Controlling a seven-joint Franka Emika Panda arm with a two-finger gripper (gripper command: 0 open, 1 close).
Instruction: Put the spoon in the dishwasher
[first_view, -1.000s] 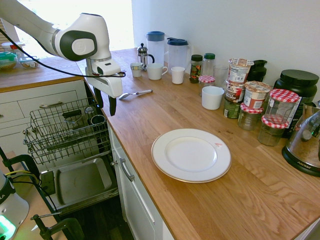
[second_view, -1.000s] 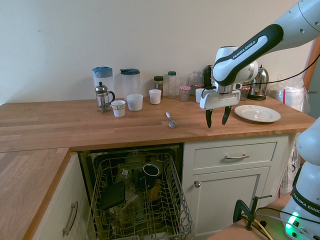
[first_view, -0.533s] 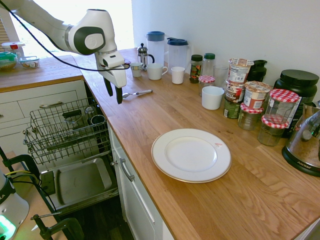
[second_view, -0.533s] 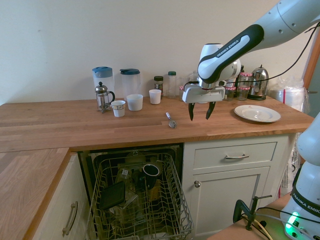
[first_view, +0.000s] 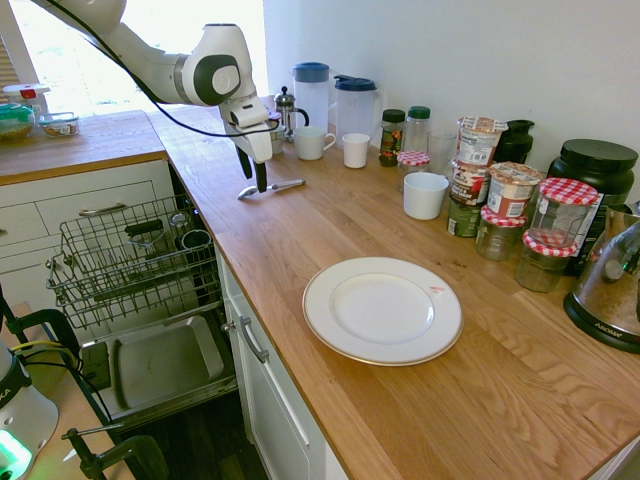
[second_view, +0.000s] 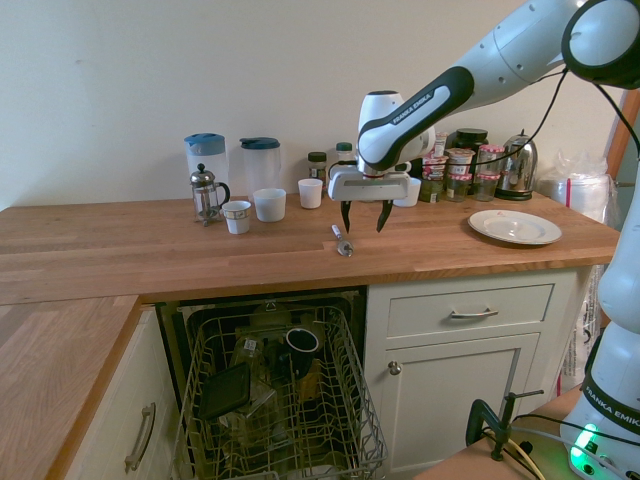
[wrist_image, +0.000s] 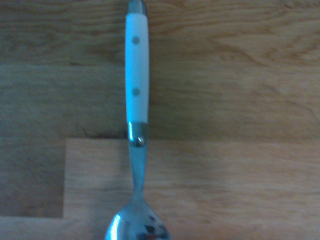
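My gripper (second_view: 363, 229) hangs with its two fingers spread wide and nothing between them, well above the wooden counter (second_view: 120, 240), in the upper middle of the second exterior view.

That counter runs across the middle of the same view. Below it, in the lower left, I have the dishwasher (first_view: 165, 360) open, its wire rack (second_view: 363, 412) pulled out; a dark mug (second_view: 302, 341) and some clear containers lie inside the rack.

Back on the counter, two clear pitchers with blue lids (second_view: 207, 165) stand against the wall at the upper left of the second exterior view, and a steel kettle (second_view: 517, 170) stands at the upper right. In front of the kettle lies a white plate (first_view: 380, 312), which takes the centre of the first exterior view. To the right of that view's centre are jars with red-checked lids (first_view: 546, 262), some stacked.

A French press (second_view: 206, 197) stands in front of the pitchers, a patterned cup (second_view: 237, 218) just beside it.

Smallest for me is the spoon (wrist_image: 137, 75), flat on the counter below my fingers and apart from them, left of upper centre in the first exterior view. The wrist view shows its pale riveted handle and shiny bowl.
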